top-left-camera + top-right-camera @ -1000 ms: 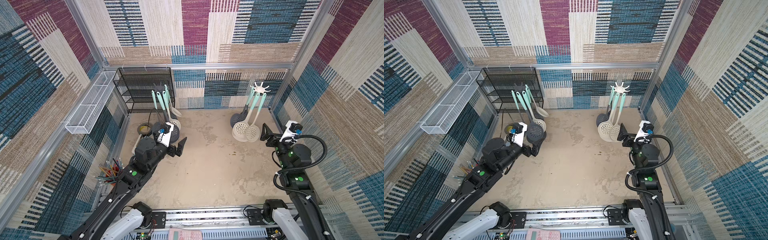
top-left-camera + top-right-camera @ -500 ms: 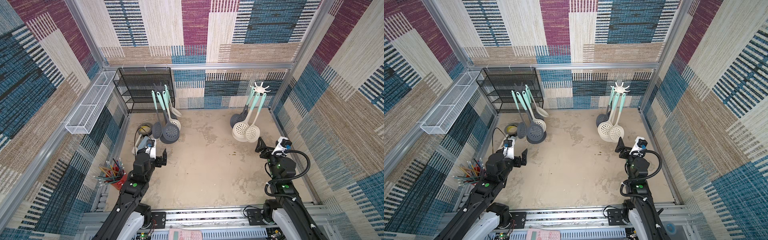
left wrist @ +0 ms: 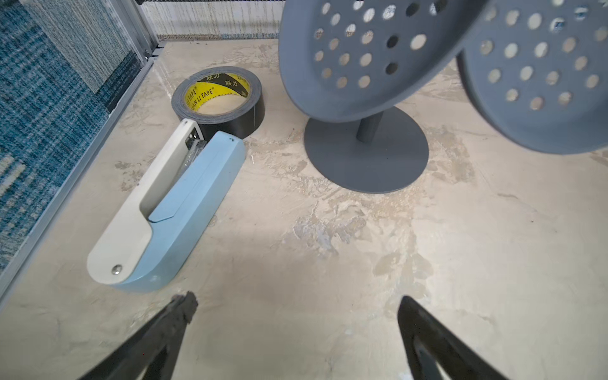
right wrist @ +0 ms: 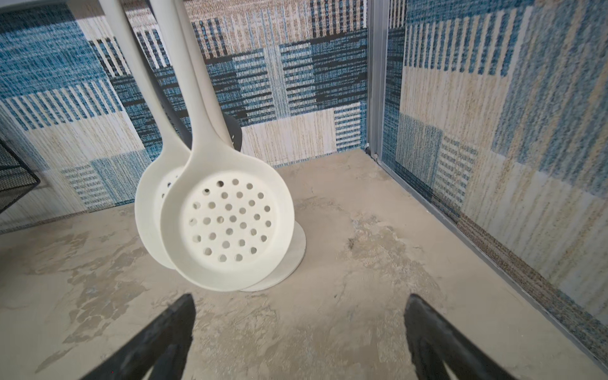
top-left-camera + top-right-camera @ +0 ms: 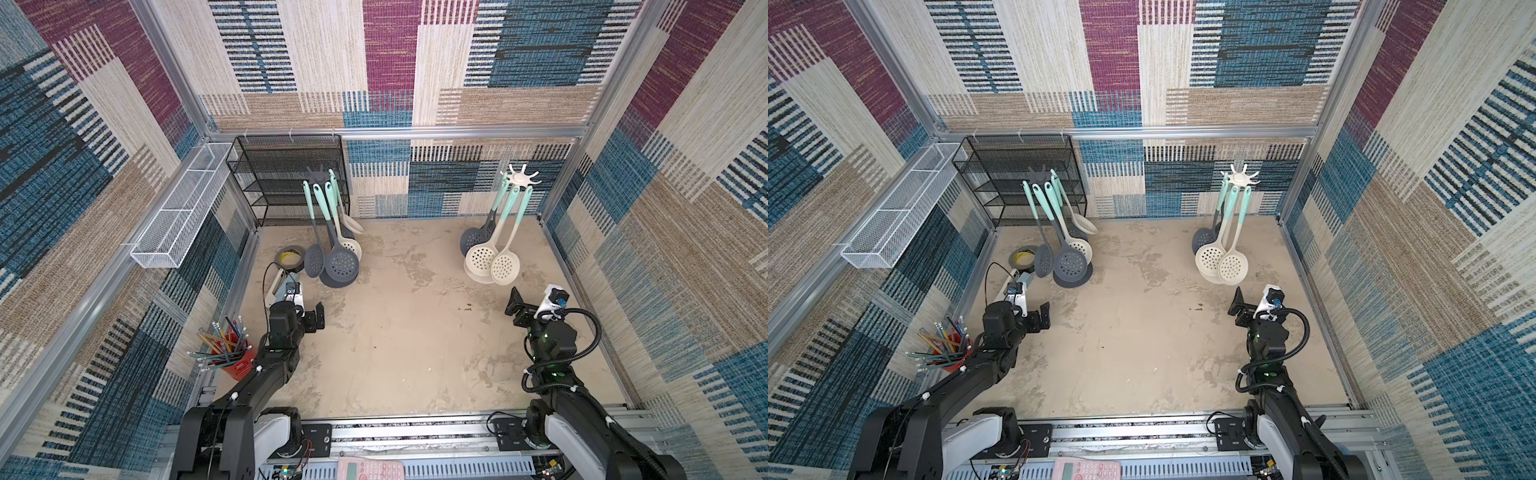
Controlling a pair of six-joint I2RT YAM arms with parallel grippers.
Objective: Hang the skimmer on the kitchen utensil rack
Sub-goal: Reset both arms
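Apparently the hanging is done: I find no skimmer lying on the table (image 5: 415,340), and every one in view hangs by its handle from a rack. Two racks stand toward the back edge. The grey rack (image 5: 318,176), near the back left corner, carries grey skimmers (image 5: 341,264) and a pale spoon (image 5: 353,224). The white rack (image 5: 519,178), near the back right corner, carries two white skimmers (image 5: 505,266) with a dark skimmer (image 5: 471,243) behind them. Which of these is the task's own I cannot tell from here. The left gripper (image 3: 296,297) has its jaws spread wide with nothing between them. It sits low over bare table near the left edge, and the grey bowls hang ahead of it and apart from it. The right gripper (image 4: 301,297) is likewise spread and empty, near the right edge. It faces the front white skimmer, whose bowl hangs just above the rack's round base (image 4: 292,263), clear of the fingertips. Neither hand touches a utensil or a rack. By the left arm lie a tape roll (image 3: 218,98) and a stapler (image 3: 171,210) touching it, both beside the grey rack's foot. My judgement: nothing is left but to park the arms; if another skimmer is due, it is not in view.
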